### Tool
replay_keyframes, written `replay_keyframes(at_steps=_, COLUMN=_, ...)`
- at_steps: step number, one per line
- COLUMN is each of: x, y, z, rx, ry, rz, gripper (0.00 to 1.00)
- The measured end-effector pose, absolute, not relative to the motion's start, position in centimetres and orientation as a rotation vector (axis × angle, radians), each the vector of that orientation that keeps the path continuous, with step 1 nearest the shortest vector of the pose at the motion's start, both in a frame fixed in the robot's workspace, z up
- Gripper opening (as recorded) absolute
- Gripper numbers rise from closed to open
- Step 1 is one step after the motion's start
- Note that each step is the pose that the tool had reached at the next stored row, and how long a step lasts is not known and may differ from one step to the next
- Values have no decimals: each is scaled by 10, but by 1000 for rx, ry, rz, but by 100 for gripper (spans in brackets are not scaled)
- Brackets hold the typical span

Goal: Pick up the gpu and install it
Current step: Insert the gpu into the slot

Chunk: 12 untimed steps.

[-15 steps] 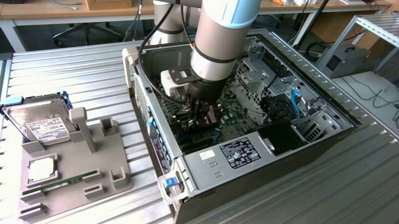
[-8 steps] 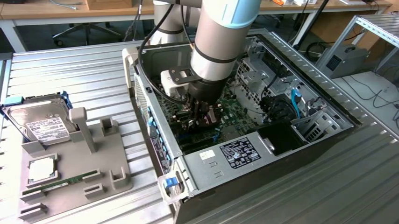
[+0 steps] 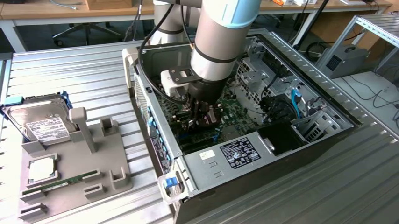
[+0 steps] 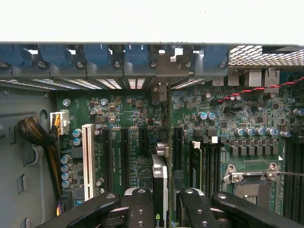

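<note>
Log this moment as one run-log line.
gripper: shut on gpu | gpu: edge-on, upright over motherboard slots | site: inside open PC case

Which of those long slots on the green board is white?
The tall white slot, standing beside the row of small silver capacitors. The other slots are black, and the pincer holds the gpu edge-on among them.

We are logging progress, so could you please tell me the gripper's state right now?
Gripper: fingers closed on the gpu, held edge-on over the motherboard slots.
</note>
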<state>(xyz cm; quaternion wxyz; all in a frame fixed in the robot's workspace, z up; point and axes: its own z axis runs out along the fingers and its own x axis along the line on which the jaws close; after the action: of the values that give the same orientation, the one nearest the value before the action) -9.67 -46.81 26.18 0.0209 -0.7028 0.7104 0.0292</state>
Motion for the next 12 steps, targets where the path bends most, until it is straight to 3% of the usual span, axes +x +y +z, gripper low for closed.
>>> replay_keyframes(at_steps=12, x=-97, y=-468, z=262, rx=-2179, ry=2203, rz=91, gripper=27)
